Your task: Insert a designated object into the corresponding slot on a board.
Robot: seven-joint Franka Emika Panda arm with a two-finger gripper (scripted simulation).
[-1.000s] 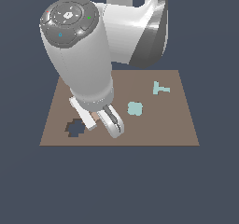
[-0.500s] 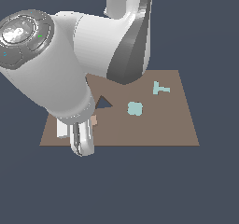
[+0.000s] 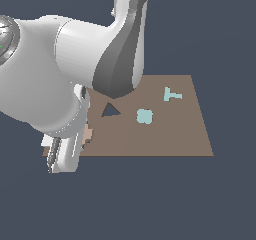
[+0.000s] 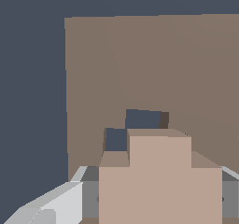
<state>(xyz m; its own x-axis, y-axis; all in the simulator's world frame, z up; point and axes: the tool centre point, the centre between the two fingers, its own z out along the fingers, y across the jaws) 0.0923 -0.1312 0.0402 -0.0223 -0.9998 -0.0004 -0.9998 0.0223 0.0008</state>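
Tool (image 4: 158, 199) pinching peach-tan lobed piece (image 4: 158, 181) between grey fingers (image 4: 60, 204), seen in wrist view. Piece held just above board (image 3: 170, 129), partly covering dark lobed slot (image 4: 140, 120); slot edge visible beyond piece. In exterior view, piece (image 3: 88, 133) peeks out beside arm at board's near corner, exterior view's left. Triangular hole (image 3: 110, 110) near board middle; teal lobed piece (image 3: 144, 116) beside hole; teal T-shaped piece (image 3: 171, 94) further toward board's far edge.
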